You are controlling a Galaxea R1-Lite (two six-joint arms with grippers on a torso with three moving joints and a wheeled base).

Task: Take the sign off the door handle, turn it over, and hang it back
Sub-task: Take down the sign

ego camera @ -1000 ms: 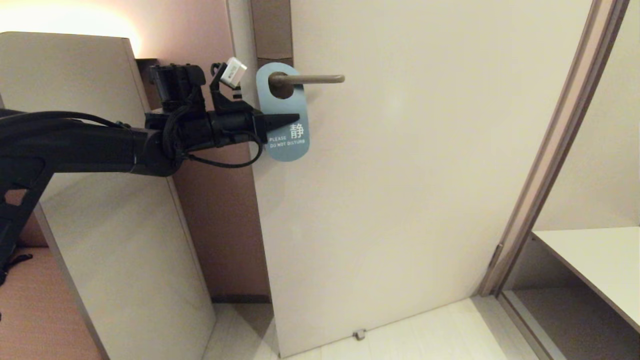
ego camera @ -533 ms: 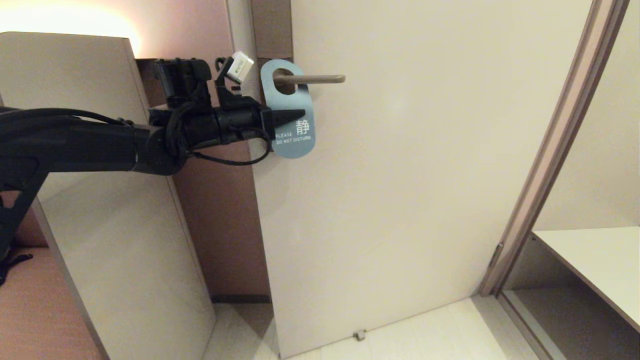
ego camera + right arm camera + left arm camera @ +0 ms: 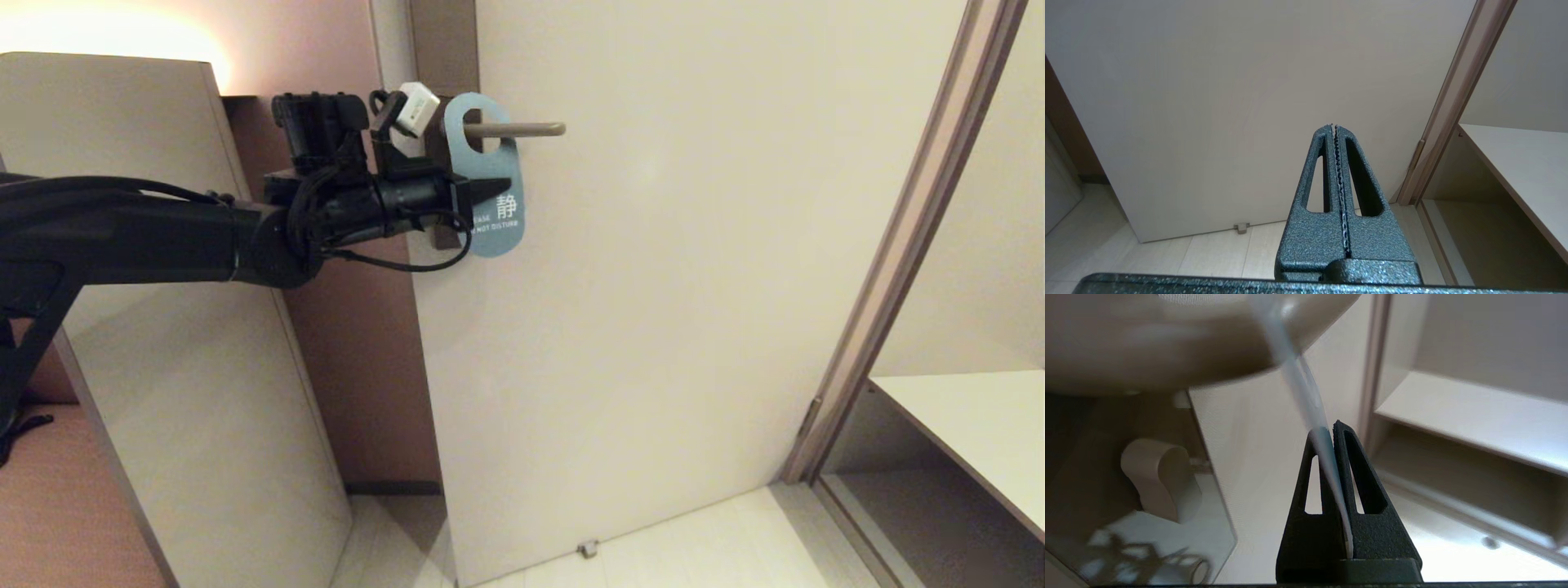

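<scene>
1. The left hand (image 3: pixel 500 186), at the end of the black arm that reaches in from the left edge of the head view, is clamped on the sign (image 3: pixel 492 175); its dark fingers (image 3: pixel 482 190) lie across the card just above the printed words
2. In the left wrist view the left hand (image 3: pixel 1331 430) shows its two black fingers pressed together with the thin pale edge of the sign (image 3: pixel 1306 396) pinched between them
3. The sign shows its blue side, with a white character and the words "NOT DISTURB" legible at its lower end; it sits in the upper middle of the head view
4. The door handle (image 3: pixel 514 129) passes through the oval hole of the sign, so the card is not yet off the lever; the free tip of the handle pokes out to the right of the card
5. Against the frame a second ago, the sign has slid rightwards along the handle, away from the lock plate (image 3: pixel 445 49) and nearer the lever's tip, and it looks narrower, turned more edge-on
6. The left hand and its wrist, with the white block (image 3: pixel 415 110) on it, have shifted right with the card and slightly upward
7. The right hand (image 3: pixel 1334 127) is seen only in the right wrist view, fingers closed together on nothing, pointing at the pale door (image 3: pixel 1208 102); it has not changed
</scene>
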